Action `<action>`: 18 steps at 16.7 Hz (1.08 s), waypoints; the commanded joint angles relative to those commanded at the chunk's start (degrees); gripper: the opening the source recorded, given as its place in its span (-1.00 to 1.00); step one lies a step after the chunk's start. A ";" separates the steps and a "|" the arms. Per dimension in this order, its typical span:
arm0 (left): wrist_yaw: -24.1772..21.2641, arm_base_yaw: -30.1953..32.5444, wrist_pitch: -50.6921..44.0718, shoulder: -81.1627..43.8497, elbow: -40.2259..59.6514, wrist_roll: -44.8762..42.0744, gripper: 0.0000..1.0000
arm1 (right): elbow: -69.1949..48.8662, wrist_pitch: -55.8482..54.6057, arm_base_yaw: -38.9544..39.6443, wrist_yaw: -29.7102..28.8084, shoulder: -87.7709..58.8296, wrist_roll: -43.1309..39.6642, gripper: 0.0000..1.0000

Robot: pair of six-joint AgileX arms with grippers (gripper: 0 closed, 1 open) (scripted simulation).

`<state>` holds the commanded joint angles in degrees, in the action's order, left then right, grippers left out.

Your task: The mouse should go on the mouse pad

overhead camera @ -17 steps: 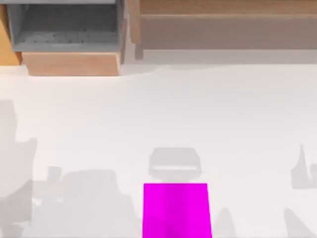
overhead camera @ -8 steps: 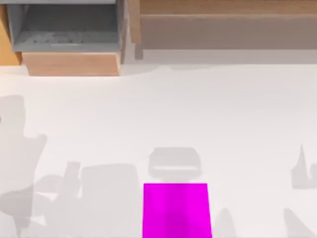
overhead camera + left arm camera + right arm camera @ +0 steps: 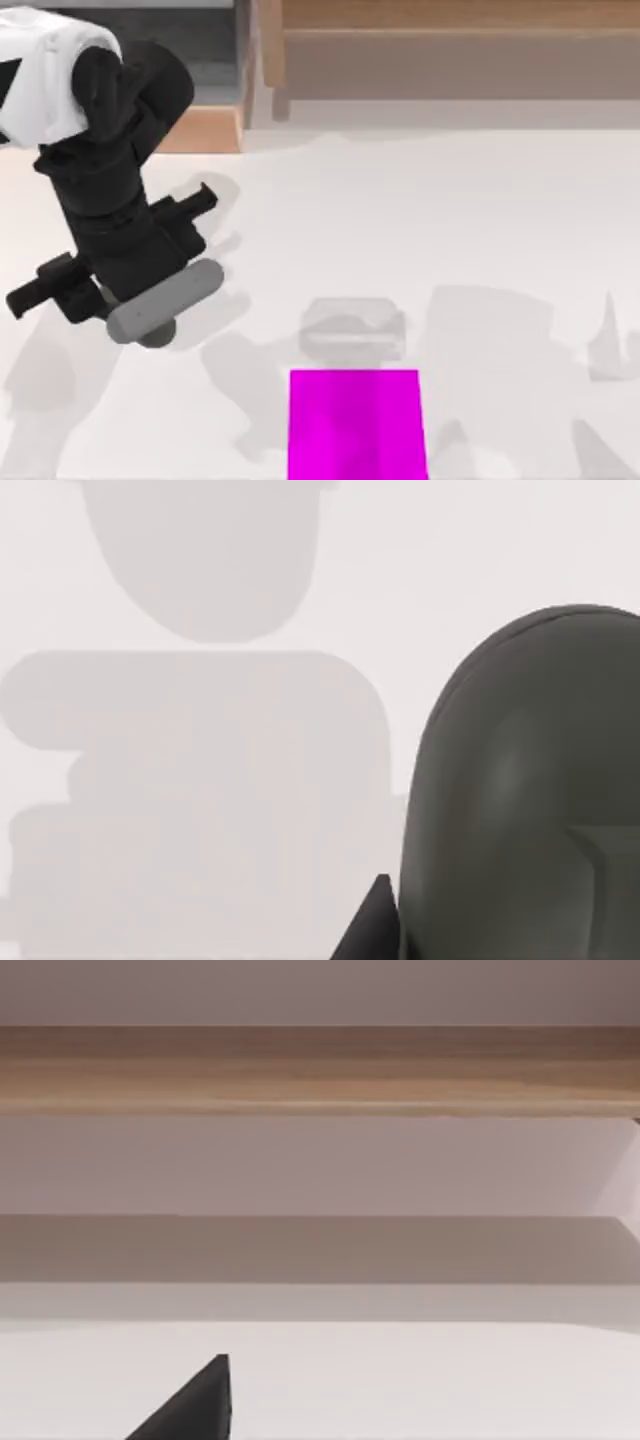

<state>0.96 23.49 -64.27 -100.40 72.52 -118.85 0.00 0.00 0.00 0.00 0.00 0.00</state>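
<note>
The mouse is a dark grey rounded block held in my left gripper over the white table, to the left of the mouse pad. The pad is a flat magenta rectangle at the table's front edge, right of centre. Mouse and pad are well apart, and nothing lies on the pad. My left arm, black with a white upper part, reaches in over the table's left side. Its gripper holds the mouse well left of the pad. A black tip of my right gripper pokes into the right wrist view, facing the back shelf.
A wooden drawer unit stands at the back left, partly behind my left arm. A long wooden shelf runs along the back right, and the shelf also appears in the right wrist view. Grey arm shadows fall across the table.
My left arm has swung into the top view from the left, where only its shadow lay before. Shadows have shifted right. The mouse has come into the top view in my left gripper, and the pad has not moved.
</note>
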 joint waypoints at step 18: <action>0.04 32.33 2.52 -11.16 10.44 -7.30 -1.00 | 0.00 0.00 0.00 0.00 0.00 0.00 1.00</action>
<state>1.00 55.82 -61.75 -111.56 82.96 -126.15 0.00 0.00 0.00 0.00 0.00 0.00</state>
